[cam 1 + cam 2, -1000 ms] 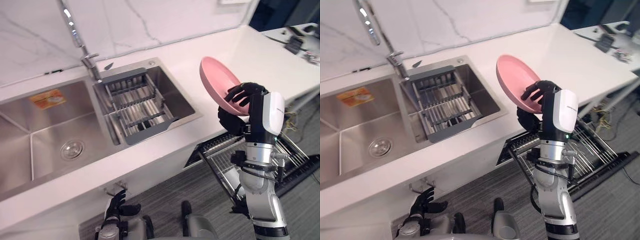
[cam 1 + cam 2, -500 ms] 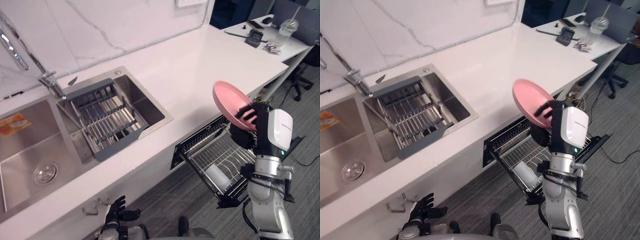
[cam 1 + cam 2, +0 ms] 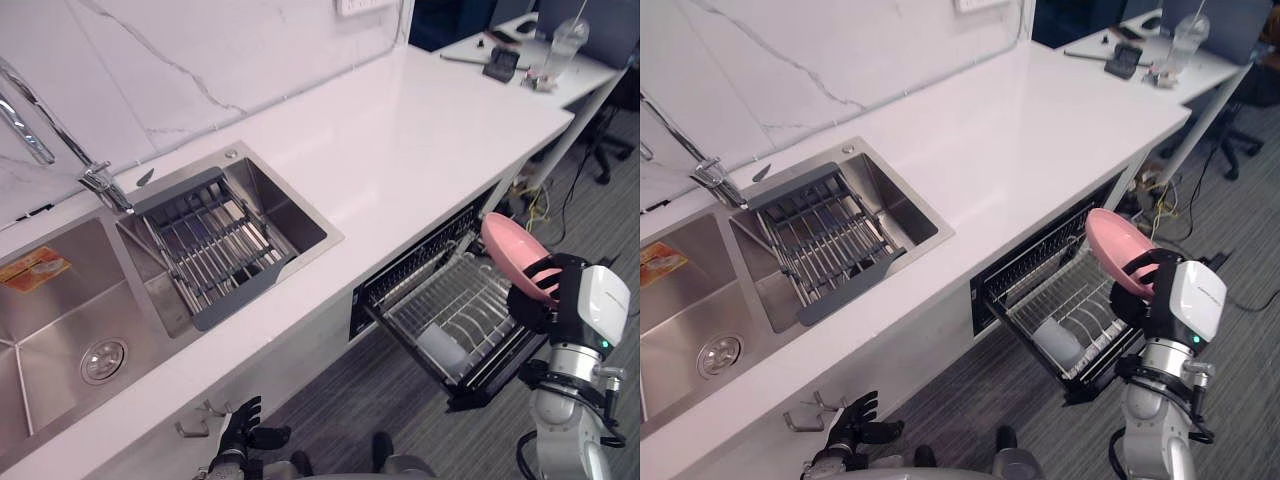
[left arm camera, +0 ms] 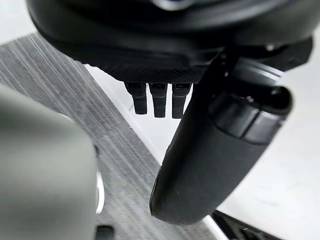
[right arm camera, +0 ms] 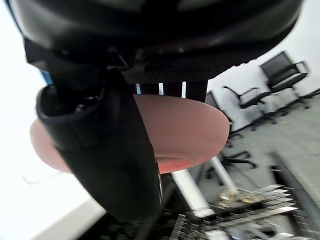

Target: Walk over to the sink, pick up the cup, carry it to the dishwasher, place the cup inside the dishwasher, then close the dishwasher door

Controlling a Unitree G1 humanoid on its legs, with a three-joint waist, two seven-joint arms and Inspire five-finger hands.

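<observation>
Pink plate point(image 3: 508, 254): tilted, at four o'clock, above the pulled-out dishwasher rack point(image 3: 455, 312).
Right hand point(image 3: 541, 296): fingers and thumb curled round its rim (dark against pink).
Left hand point(image 3: 854, 428): six o'clock, fingers spread.

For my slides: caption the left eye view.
Right hand holds a pink plate by the pulled-out dishwasher rack, where a white cup sits.

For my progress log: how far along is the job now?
Done: the pick-up, though the right hand is curled round a pink plate, not a cup. In hand: the plate is held at the outer end of the pulled-out dishwasher rack. Left: set it in the rack, then close the dishwasher. The left hand hangs low, open.
</observation>
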